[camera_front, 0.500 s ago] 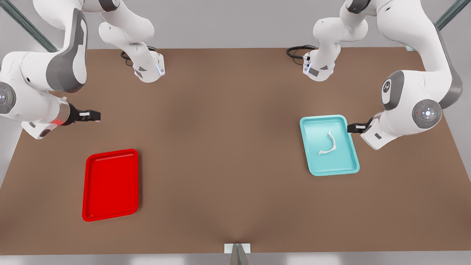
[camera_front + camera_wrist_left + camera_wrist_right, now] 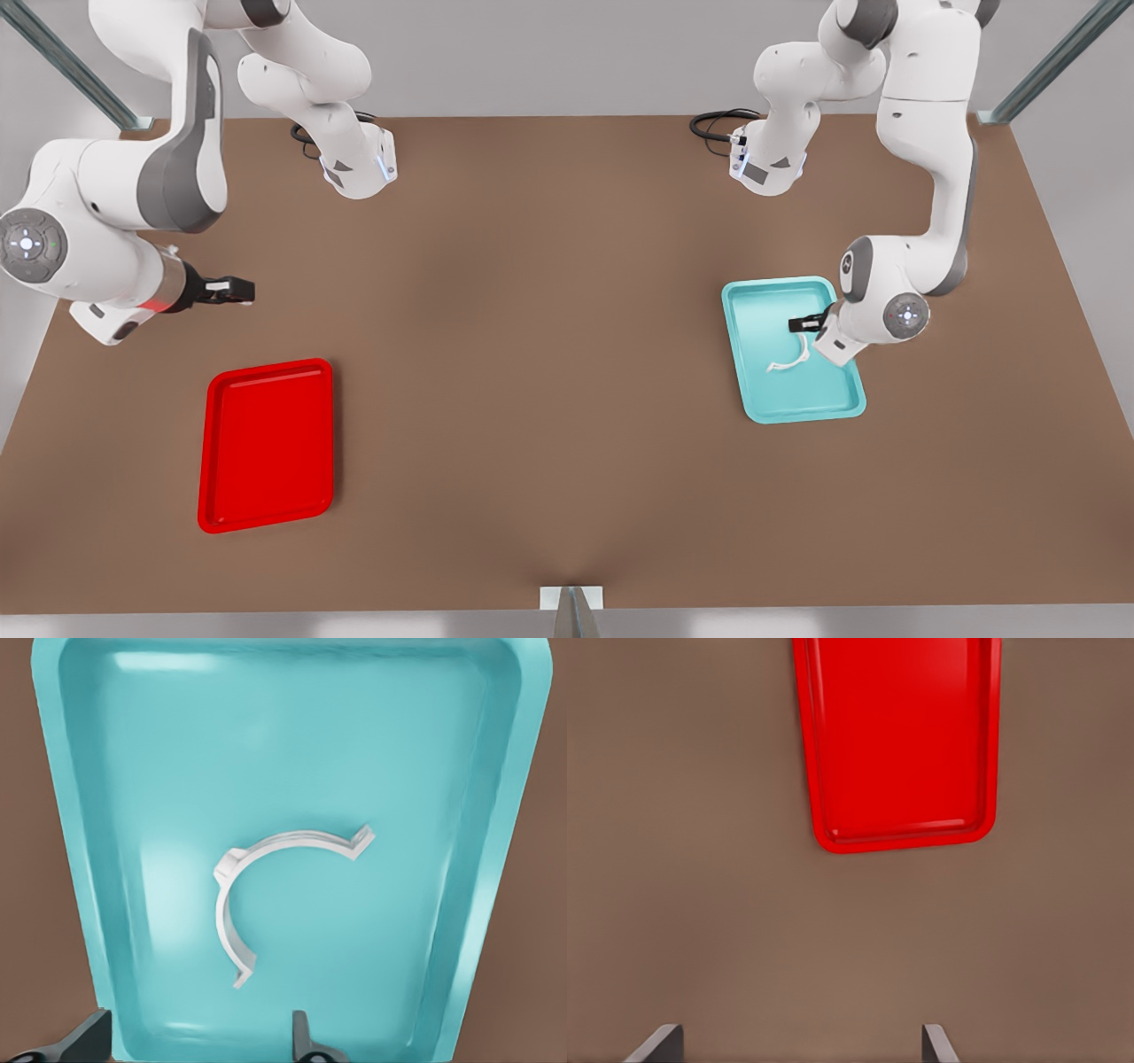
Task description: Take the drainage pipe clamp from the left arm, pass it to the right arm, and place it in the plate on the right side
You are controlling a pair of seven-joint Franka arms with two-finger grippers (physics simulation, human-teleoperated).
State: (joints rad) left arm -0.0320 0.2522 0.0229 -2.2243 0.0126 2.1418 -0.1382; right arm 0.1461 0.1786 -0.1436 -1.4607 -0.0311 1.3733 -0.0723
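The drainage pipe clamp (image 2: 791, 357) (image 2: 292, 841), a thin white half-ring, lies flat inside a teal tray (image 2: 762, 319) (image 2: 177, 771) on the front view's right. My left gripper (image 2: 802, 323) (image 2: 195, 1047) hangs open just over the tray, right above the clamp's far end, with nothing between its fingers. The red plate (image 2: 266, 443) (image 2: 899, 735) lies on the front view's left with nothing in it. My right gripper (image 2: 235, 290) (image 2: 797, 1047) hovers open over bare table, a little behind the plate.
The brown table (image 2: 549, 354) spreads wide between the two trays. Both arm bases (image 2: 354, 168) (image 2: 766, 164) and a black cable (image 2: 718, 124) stand at the far edge. A small bracket (image 2: 571, 598) sits at the near edge.
The left arm has swung in and lowered, bringing its gripper from the teal tray's rim to over the clamp. The right arm has shifted slightly towards the front view's right.
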